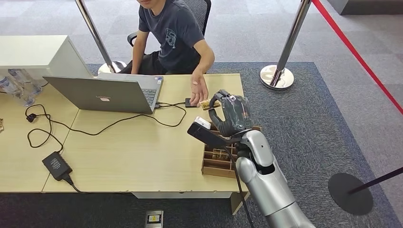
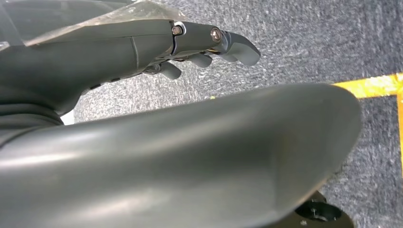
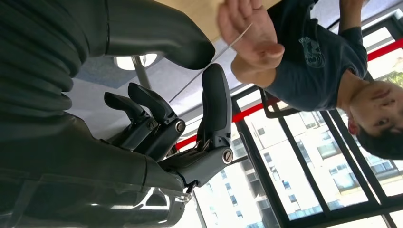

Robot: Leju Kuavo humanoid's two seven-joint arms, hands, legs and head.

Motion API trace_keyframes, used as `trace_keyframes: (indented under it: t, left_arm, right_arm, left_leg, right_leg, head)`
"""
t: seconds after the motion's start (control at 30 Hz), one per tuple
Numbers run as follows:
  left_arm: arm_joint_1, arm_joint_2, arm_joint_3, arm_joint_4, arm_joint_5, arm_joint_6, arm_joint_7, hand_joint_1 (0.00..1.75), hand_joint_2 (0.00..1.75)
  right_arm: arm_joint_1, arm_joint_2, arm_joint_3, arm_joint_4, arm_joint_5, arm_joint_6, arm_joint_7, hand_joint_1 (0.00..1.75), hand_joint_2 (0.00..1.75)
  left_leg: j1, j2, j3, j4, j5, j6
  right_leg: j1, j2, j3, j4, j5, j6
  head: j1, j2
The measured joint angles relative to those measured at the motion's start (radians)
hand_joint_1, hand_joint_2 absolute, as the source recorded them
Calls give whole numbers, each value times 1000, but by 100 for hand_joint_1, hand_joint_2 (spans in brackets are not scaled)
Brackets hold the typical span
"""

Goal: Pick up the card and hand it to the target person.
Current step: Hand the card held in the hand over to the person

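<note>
A tan card hangs just above the desk's right end. In the right wrist view the card is an edge-on thin line running between my thumb and a dark finger. My right hand holds its near end, while the seated person's open hand is held out by the far end; that person's hand is close in front of my fingers. Beside my body, my left hand hangs over grey carpet with its fingers loosely extended and nothing in them.
A wooden divided box sits at the desk's right front corner under my right arm. An open laptop, black cables, a power brick and water bottles lie to the left. Steel posts with a red belt stand behind.
</note>
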Motion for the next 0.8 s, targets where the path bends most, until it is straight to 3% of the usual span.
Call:
trace_keyframes:
  t: [0.2, 0.57, 0.63, 0.7, 0.73, 0.77, 0.8]
  left_arm:
    - [-1, 0, -1, 0, -9, -5, 10, 0, 0]
    - [2, 2, 0, 0, 0, -2, 18, 0, 0]
    - [2, 2, 0, 0, 0, -2, 18, 0, 0]
    - [3, 2, 1, 0, 0, -2, 18, 0, 0]
    - [3, 2, 1, 0, 0, -2, 18, 0, 0]
    - [3, 2, 1, 0, -1, -2, 18, 0, 0]
    - [3, 2, 2, 0, -2, -2, 18, 0, 0]
  right_arm:
    - [-95, 30, 0, 186, -14, -47, 6, 175, 175]
    - [-125, 53, -5, 321, 0, -83, 4, 171, 175]
    - [-126, 54, -6, 329, 6, -87, 8, 137, 175]
    - [-125, 54, -7, 333, 9, -92, 10, 52, 175]
    - [-123, 54, -7, 332, 11, -95, 11, 22, 175]
    - [-120, 54, -8, 329, 14, -98, 11, 0, 175]
    - [-114, 54, -8, 323, 17, -101, 11, 0, 175]
  left_leg:
    - [0, 0, 0, 0, 0, 0]
    - [0, -1, -2, 0, 0, 0]
    - [0, -1, -2, 0, 0, 0]
    - [0, -1, -2, 0, 0, 0]
    - [0, 0, -2, 0, 0, 0]
    - [0, 0, -2, 0, 0, 0]
    - [0, -1, -2, 0, 0, 0]
  right_leg:
    - [0, 0, -1, 0, 0, 0]
    - [0, 0, -2, 0, 1, 0]
    - [0, 0, -2, 0, 1, 0]
    - [0, 0, -3, 0, 1, 0]
    - [0, 0, -3, 0, 1, 0]
    - [0, 0, -3, 0, 1, 0]
    - [0, 0, -3, 0, 1, 0]
  head:
    - [0, 0]
    - [0, 0]
    - [0, 0]
    - [0, 0]
    - [0, 0]
    - [0, 0]
    - [0, 0]
